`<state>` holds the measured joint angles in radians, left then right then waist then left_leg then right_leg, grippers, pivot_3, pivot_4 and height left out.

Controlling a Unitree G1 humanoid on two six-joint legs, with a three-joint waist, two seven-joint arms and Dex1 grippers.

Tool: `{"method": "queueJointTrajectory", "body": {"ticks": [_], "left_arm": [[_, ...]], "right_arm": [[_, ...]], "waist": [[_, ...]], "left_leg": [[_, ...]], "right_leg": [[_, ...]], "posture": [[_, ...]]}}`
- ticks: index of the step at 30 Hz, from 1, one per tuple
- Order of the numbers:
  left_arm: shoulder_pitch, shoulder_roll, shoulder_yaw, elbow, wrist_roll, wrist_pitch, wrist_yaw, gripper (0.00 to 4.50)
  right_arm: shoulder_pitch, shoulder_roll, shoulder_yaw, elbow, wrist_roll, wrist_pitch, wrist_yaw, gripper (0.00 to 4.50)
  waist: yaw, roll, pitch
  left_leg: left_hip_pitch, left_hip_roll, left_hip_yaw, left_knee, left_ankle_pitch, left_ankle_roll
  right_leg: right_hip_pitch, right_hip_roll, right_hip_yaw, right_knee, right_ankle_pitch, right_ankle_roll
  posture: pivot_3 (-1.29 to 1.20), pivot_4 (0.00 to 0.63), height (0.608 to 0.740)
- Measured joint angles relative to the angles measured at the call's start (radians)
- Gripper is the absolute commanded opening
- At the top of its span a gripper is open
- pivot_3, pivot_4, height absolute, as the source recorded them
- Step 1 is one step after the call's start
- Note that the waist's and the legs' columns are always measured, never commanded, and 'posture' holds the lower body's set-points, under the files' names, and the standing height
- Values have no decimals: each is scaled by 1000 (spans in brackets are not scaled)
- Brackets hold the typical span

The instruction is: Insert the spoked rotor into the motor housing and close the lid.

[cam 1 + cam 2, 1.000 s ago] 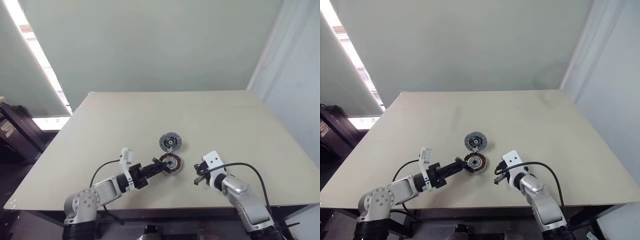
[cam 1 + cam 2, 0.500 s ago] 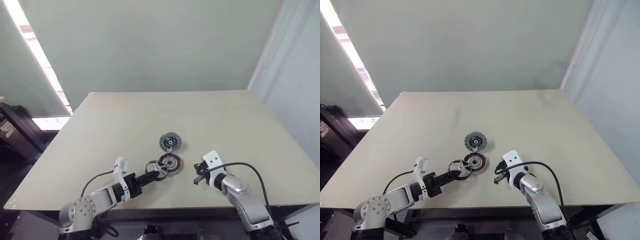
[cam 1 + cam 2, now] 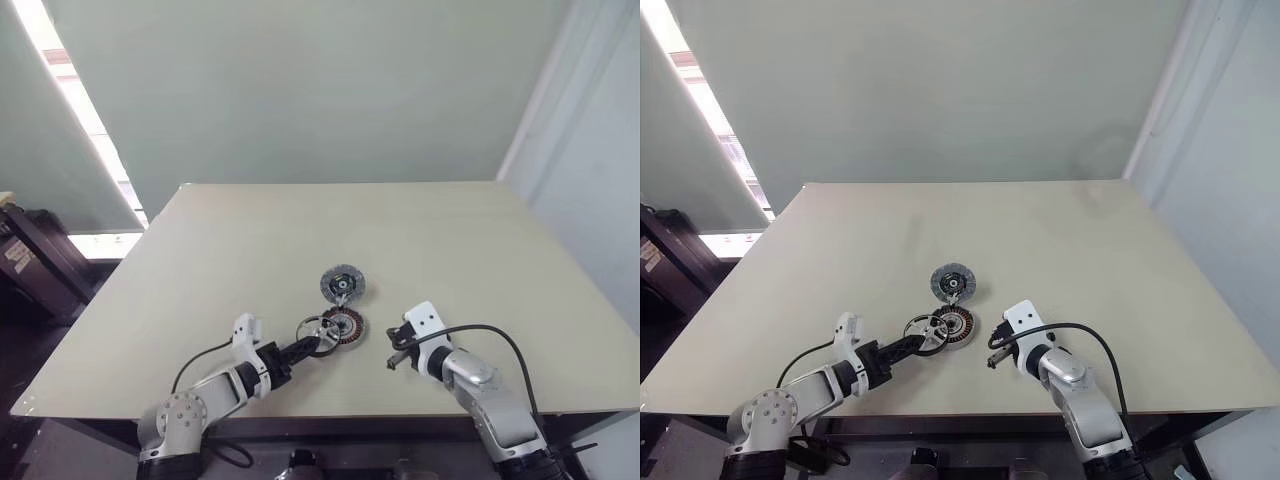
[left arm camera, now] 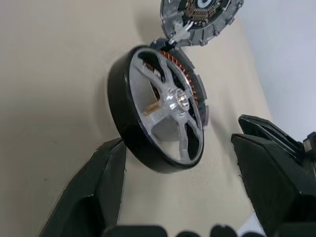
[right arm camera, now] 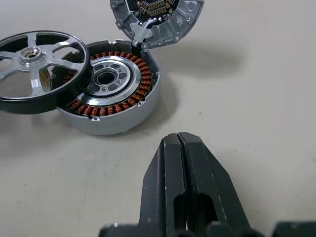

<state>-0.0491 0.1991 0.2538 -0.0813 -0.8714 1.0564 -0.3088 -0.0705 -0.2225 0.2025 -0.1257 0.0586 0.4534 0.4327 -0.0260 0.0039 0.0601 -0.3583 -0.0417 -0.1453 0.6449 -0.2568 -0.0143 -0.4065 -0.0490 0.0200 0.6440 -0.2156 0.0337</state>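
1. Left gripper (image 4: 173,197) sits open around the spoked rotor (image 4: 158,116), not pinching it — the rotor leans tilted on the near rim of the motor housing (image 5: 111,94) just ahead.
2. I'd level the rotor and centre it before pressing.
3. Right gripper (image 5: 180,143) is fully closed, holding nothing; lid (image 5: 155,19) sits just beyond the housing — open table (image 3: 480,250) all round.

Glossy black rotor (image 5: 37,69) rim, bright metal spokes, copper-wound housing (image 5: 111,84)

Spoked rotor (image 5: 42,69) leans on motor housing (image 5: 109,92); tool (image 5: 185,163) closed.
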Motion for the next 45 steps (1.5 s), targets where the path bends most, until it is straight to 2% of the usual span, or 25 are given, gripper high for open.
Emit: {"method": "queueJointTrajectory", "body": {"ticks": [7,12,17,23,35,45], "left_arm": [[-13,-6,-1,41,13,-17,-1,213],[-12,-9,8,53,8,-27,-21,195],[12,-27,62,53,-78,-39,-87,195],[9,-58,117,55,-162,-19,-69,195],[-123,-163,51,239,-82,-43,41,195],[-165,-174,54,331,-55,-86,47,195]], "right_arm": [[2,-1,-1,-1,0,0,-2,0],[4,-1,-1,-2,0,0,-3,0],[5,-4,-3,-3,0,0,-2,0],[4,-5,-3,-2,0,0,0,0],[8,-33,19,-5,-2,-20,35,0],[42,-39,25,-24,-2,-28,40,0]], "waist": [[0,0,0],[0,0,0],[-1,0,0],[0,0,0],[0,-1,0],[0,-1,-1]], "left_leg": [[0,0,0,0,0,0],[0,0,0,0,0,0],[0,0,0,0,0,0],[0,0,0,1,0,0],[0,0,0,2,0,0],[1,0,0,4,0,0]], "right_leg": [[0,0,0,0,0,0],[0,0,0,0,0,0],[0,0,0,0,0,0],[1,0,0,0,0,0],[1,0,0,1,1,-1],[3,0,0,1,1,-1]], "posture": [[0,0,740],[0,0,740],[0,0,740],[0,0,740],[0,0,740],[0,0,740]]}}
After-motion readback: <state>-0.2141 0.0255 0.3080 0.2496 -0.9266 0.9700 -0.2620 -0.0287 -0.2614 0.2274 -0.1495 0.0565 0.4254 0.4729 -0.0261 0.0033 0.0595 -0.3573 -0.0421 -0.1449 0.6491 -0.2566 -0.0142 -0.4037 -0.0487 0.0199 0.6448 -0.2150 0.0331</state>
